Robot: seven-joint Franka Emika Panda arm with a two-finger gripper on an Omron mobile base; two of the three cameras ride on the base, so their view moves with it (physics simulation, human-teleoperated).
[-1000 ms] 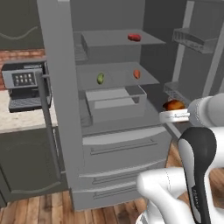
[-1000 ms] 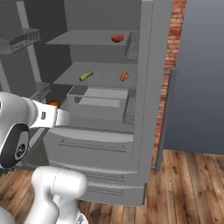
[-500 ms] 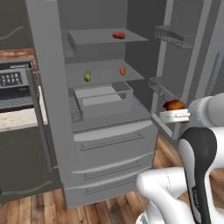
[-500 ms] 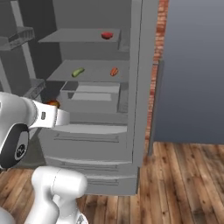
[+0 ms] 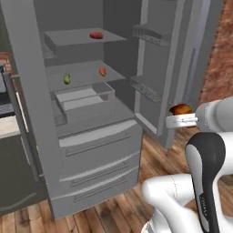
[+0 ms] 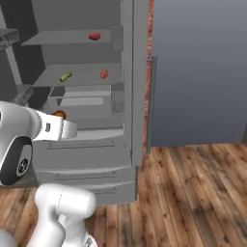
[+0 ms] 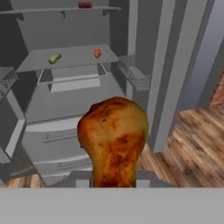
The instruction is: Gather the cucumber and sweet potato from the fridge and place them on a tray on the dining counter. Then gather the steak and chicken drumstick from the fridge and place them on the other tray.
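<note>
i see a mottled golden-brown chicken drumstick (image 7: 113,140), a green cucumber (image 5: 67,79), an orange sweet potato (image 5: 103,71), a red steak (image 5: 96,35), a grey fridge (image 5: 86,145), brown plank floor (image 6: 193,193), red brick wall (image 5: 218,50).

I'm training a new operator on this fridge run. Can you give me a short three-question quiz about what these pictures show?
1. True or false: the pincer is shut on the browned roast chicken drumstick.
2. Which item lies on the grey fridge's top shelf? A) small green cucumber B) flat red steak C) orange-red sweet potato
3. Fill in: the small green cucumber and the orange-red sweet potato lie on the ____ shelf.

Key: 1 true; 2 B, the flat red steak; 3 middle.
</note>
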